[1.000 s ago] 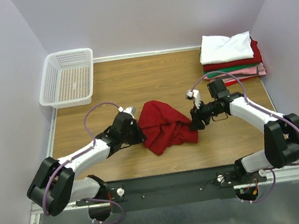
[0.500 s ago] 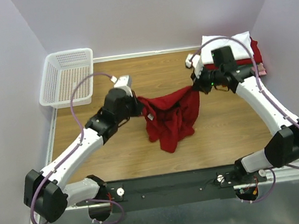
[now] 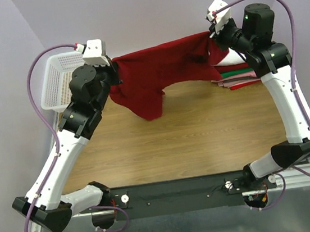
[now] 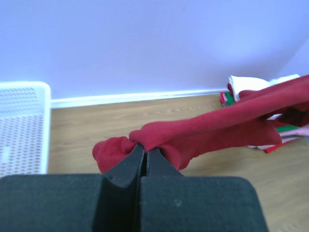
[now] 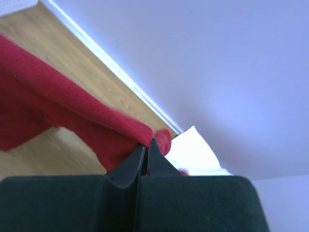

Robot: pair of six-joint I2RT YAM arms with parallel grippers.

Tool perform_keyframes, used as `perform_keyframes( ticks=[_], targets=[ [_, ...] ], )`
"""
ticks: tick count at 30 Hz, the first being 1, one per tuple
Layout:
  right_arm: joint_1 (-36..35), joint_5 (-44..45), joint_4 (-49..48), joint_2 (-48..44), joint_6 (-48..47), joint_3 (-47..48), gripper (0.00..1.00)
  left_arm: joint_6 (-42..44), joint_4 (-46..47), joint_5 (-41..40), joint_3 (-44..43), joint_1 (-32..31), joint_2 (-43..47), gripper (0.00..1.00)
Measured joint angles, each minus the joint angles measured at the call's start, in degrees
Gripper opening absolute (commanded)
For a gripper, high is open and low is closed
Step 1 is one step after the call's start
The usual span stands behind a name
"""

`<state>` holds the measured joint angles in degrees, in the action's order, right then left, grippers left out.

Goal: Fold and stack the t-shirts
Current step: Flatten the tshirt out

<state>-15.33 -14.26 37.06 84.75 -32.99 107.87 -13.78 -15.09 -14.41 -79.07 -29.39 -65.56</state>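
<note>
The large dark red t-shirt (image 3: 163, 69) hangs stretched in the air between my two grippers, high over the back of the table, with a loose part drooping at its left. My left gripper (image 3: 115, 75) is shut on its left end, seen in the left wrist view (image 4: 143, 146). My right gripper (image 3: 213, 34) is shut on its right end, seen in the right wrist view (image 5: 146, 141). The stack of folded t-shirts (image 3: 239, 74) in white, red, green and pink lies at the back right, partly hidden behind the held shirt; it also shows in the left wrist view (image 4: 251, 87).
A white mesh basket (image 3: 59, 82) stands at the back left, partly behind my left arm; its corner shows in the left wrist view (image 4: 21, 125). The wooden table (image 3: 191, 134) lies below, with walls at the back and both sides.
Both grippers have risen and moved back and apart, lifting the dark red t-shirt off the table and stretching it out between them.
</note>
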Motion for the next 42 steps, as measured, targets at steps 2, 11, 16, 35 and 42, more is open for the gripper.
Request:
perform_keyframes(
  ticks=[2, 11, 16, 35, 42],
  targets=[
    [0.00, 0.28, -0.59, -0.07, 0.61, 1.18, 0.00, 2.14, 0.09, -1.03, -0.20, 0.42, 0.52, 0.00],
    [-0.26, -1.05, -0.22, -4.66, 0.94, -2.29, 0.00, 5.55, 0.83, -1.27, 6.05, 0.87, 6.14, 0.00],
    [-0.26, -4.66, 4.22, -8.83, -1.95, -2.95, 0.00, 5.64, 0.90, 2.03, 7.82, 0.87, 10.97, 0.00],
    [6.08, -25.59, 17.90, -12.59, -8.02, 9.53, 0.00, -0.28, 9.99, 14.99, 13.40, 0.79, 29.07, 0.00],
    [6.75, -25.57, 8.92, -1.11, -7.43, -3.56, 0.31, -8.24, 17.40, 9.18, 23.47, 5.55, 9.97, 0.00]
  ],
)
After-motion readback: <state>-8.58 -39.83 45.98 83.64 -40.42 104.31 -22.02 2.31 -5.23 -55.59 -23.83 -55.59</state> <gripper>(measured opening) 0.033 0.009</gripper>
